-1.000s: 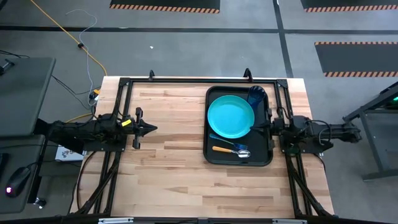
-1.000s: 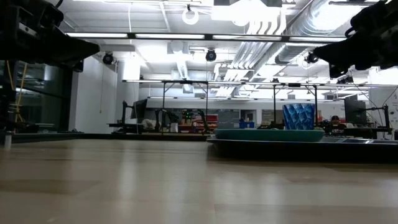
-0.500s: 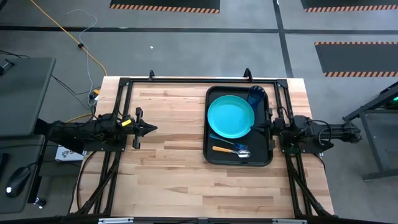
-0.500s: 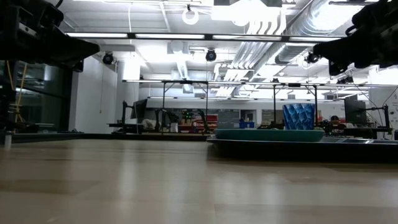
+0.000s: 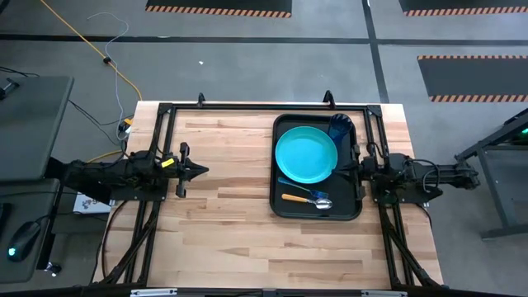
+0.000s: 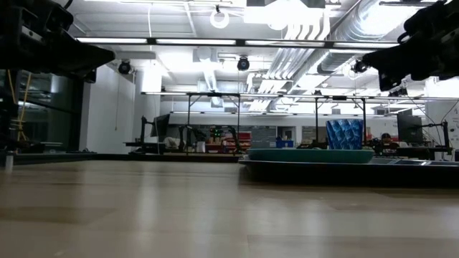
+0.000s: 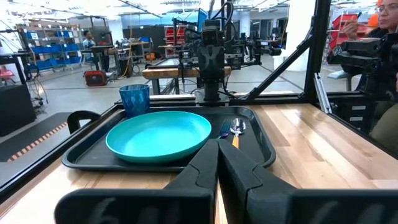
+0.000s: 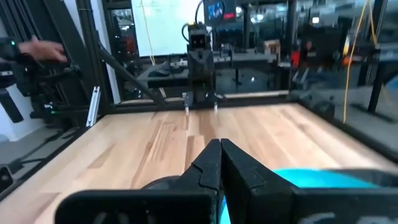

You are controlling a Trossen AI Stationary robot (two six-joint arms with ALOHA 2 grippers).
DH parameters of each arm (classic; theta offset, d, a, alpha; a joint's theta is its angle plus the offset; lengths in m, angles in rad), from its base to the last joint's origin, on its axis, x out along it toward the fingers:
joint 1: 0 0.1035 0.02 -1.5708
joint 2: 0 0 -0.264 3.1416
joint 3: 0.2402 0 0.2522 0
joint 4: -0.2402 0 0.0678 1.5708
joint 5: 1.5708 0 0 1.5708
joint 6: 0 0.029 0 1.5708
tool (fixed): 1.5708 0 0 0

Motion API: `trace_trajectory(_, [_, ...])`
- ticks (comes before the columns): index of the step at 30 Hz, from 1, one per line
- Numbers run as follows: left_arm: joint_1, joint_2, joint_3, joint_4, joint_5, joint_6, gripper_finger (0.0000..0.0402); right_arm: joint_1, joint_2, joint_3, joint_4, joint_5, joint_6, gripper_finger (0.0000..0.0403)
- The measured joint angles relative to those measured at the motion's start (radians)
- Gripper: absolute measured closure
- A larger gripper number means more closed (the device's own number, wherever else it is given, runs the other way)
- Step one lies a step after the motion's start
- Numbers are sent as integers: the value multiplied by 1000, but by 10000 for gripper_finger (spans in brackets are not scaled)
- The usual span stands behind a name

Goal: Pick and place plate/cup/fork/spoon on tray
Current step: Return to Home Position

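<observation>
The black tray [image 5: 356, 206] lies on the table's right half. On it rest the turquoise plate [image 5: 306, 156], the dark-blue cup [image 5: 340, 127] at its far right corner, and the orange-handled spoon [image 5: 304, 199] and the bluish fork [image 5: 294, 184] near its front. The left wrist view shows the plate [image 7: 159, 134], cup [image 7: 134, 99] and spoon [image 7: 236, 128]. My left gripper [image 5: 203, 171] is shut and empty, above the table's left half. My right gripper [image 5: 345, 169] is shut and empty, above the tray's right rim beside the plate [image 8: 329, 179].
A black frame [image 5: 247, 107] runs along the table's far edge and sides. Bare wood [image 5: 231, 206] lies between the left gripper and the tray. A person's hand [image 8: 43, 48] shows in the room beyond the table.
My right gripper has stayed still above the tray's right rim, beside the plate. The tableware on the tray has stayed still.
</observation>
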Motion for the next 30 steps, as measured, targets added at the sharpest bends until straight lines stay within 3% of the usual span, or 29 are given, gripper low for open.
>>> trace_trajectory(5, [-1, -1, 0, 4, 0, 0, 401, 0, 0, 0, -16, 0, 74, 403])
trace_trajectory(30, [-1, -1, 0, 1, 0, 0, 401, 0, -5, -1, -16, 0, 77, 402])
